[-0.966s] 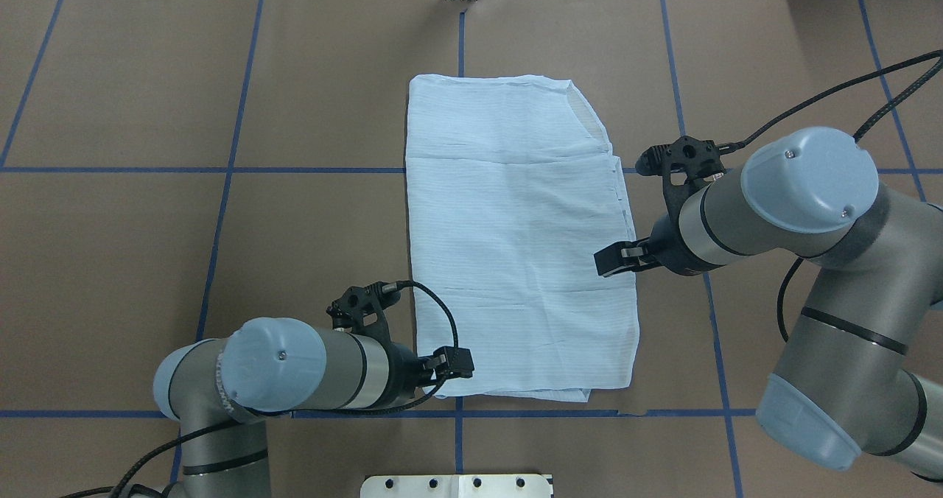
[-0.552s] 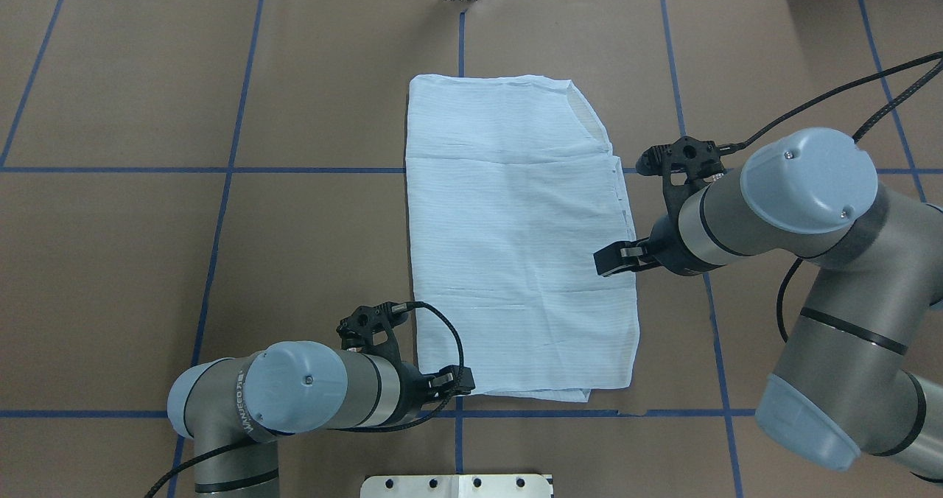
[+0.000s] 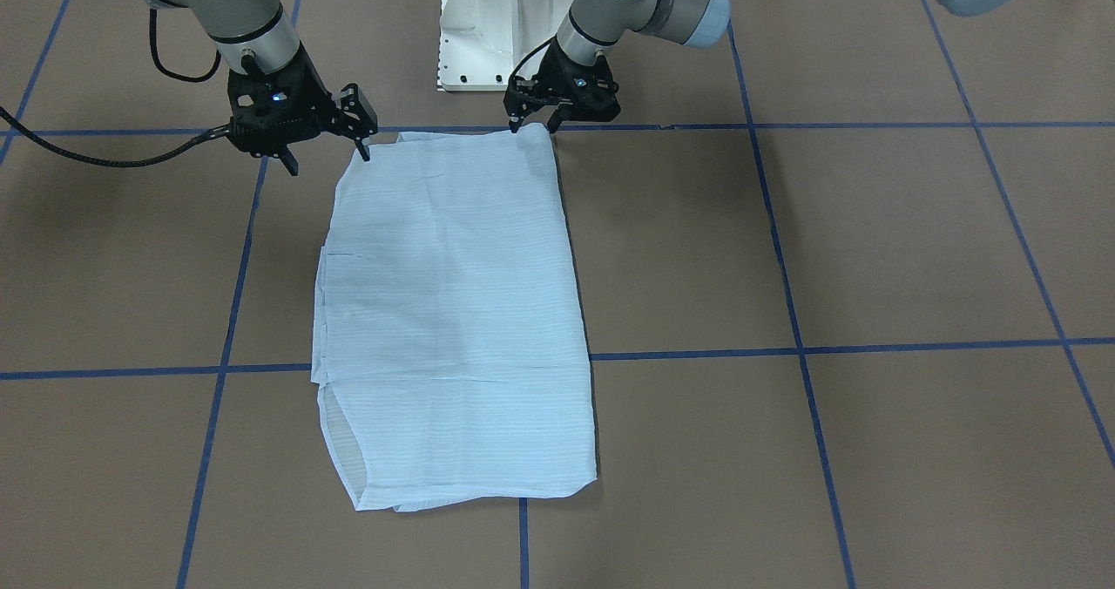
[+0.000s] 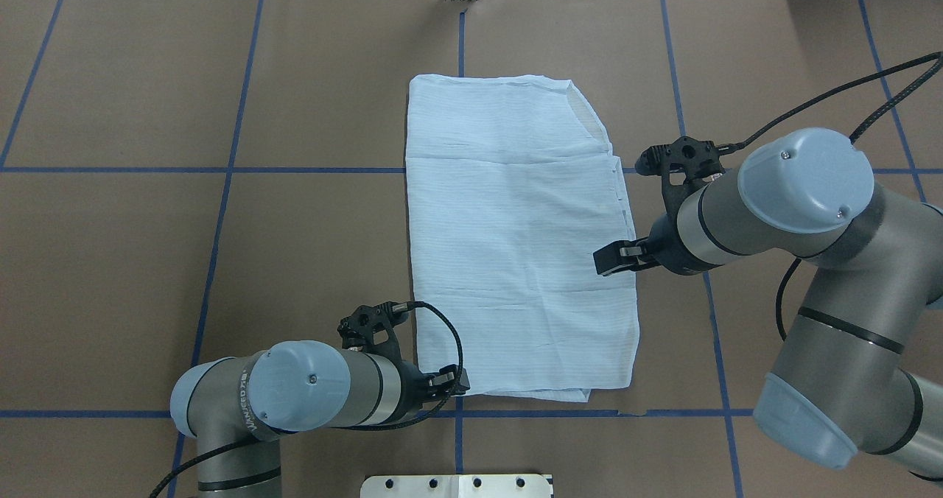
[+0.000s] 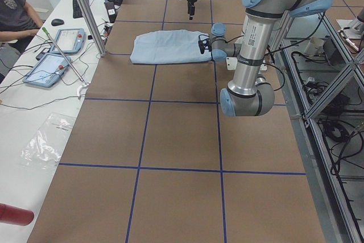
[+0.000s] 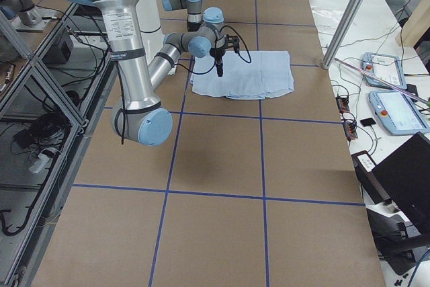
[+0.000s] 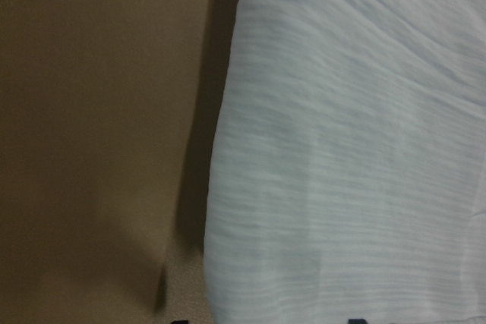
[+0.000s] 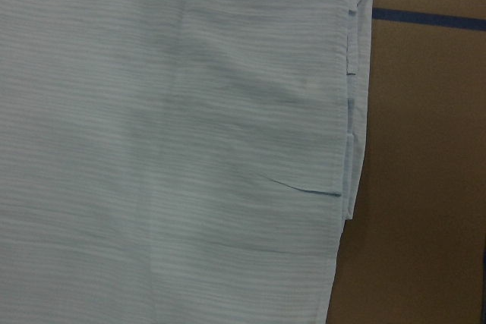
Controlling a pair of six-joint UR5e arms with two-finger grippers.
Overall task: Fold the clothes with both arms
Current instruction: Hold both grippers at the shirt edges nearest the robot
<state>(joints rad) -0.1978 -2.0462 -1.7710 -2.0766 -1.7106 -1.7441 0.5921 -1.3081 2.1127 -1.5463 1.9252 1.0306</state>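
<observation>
The clothes are one light blue striped shirt folded into a long rectangle and lying flat at the table's middle. My left gripper is low at the shirt's near left corner. It is open, and in the front-facing view its fingers straddle that corner. The left wrist view is filled by the shirt's edge up close. My right gripper is open and hovers over the shirt's right edge, well above the cloth. The right wrist view looks down on the layered edge.
The white pedestal base stands just behind the shirt's near edge. Blue tape lines grid the brown table. A metal post, tablets and a seated person are beyond the far side.
My left arm has pulled back toward the robot base and settled lower at the shirt's near left corner. The right arm and the shirt have not moved.
</observation>
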